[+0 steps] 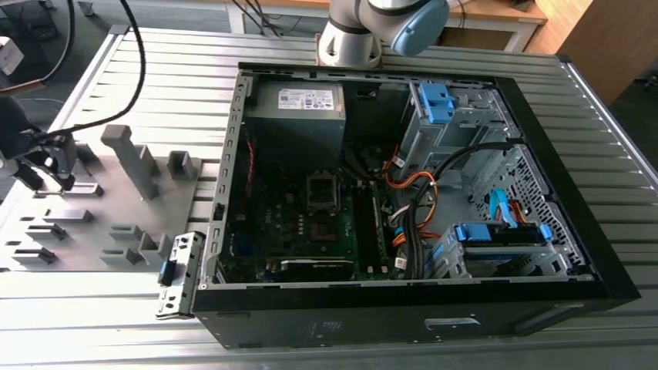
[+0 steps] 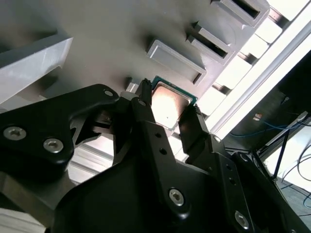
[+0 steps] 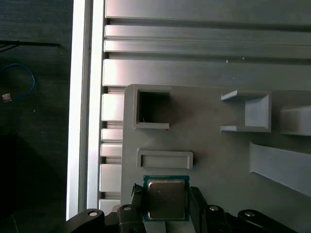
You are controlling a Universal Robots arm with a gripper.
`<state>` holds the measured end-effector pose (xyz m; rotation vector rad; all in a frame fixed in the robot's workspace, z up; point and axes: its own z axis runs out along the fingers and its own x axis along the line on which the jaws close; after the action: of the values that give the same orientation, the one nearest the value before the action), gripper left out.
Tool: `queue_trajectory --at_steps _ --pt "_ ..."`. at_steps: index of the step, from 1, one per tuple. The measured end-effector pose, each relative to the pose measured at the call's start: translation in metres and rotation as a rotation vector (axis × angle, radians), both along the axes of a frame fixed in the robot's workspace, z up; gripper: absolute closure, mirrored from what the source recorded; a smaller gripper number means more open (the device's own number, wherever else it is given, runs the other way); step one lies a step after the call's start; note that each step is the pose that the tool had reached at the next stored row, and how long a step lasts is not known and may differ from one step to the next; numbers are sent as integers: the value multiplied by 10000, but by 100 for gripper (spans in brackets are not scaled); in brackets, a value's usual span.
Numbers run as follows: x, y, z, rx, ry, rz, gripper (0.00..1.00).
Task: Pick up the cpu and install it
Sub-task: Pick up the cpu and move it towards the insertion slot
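The black metal pincer (image 3: 166, 203) is clamped on the small flat square cpu (image 3: 165, 196). Its two dark fingers (image 3: 137, 198) stand against two opposite edges of the chip, and the chip sits right between the tips in both wrist views. I cannot tell whether the cpu rests on the surface under it or is a little above it.

The cpu has a pale silvery-grey metal face. The face is smooth and slightly shiny, with rounded corners, and a thin green border runs around it.

Under the chip is a matte light grey plastic fixture plate (image 1: 103, 227). Just beside the cpu this plate carries a low rectangular block with a narrow slot (image 3: 165, 159). Further away there is a square open pocket (image 3: 153, 109).

In the exterior view the pincer is at the far left of the frame, over this plate. The plate lies on a ribbed aluminium desk (image 1: 175, 62). An open black computer case (image 1: 411, 312) fills the middle and the right of that frame, well apart from the pincer, with a dark green motherboard (image 1: 298, 223) inside it.
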<state>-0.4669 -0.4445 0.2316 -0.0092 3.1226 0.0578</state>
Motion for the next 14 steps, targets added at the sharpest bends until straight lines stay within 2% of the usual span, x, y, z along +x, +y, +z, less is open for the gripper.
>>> queue_trajectory --at_steps 14 --pt "1 0 508 1 -1 0 53"
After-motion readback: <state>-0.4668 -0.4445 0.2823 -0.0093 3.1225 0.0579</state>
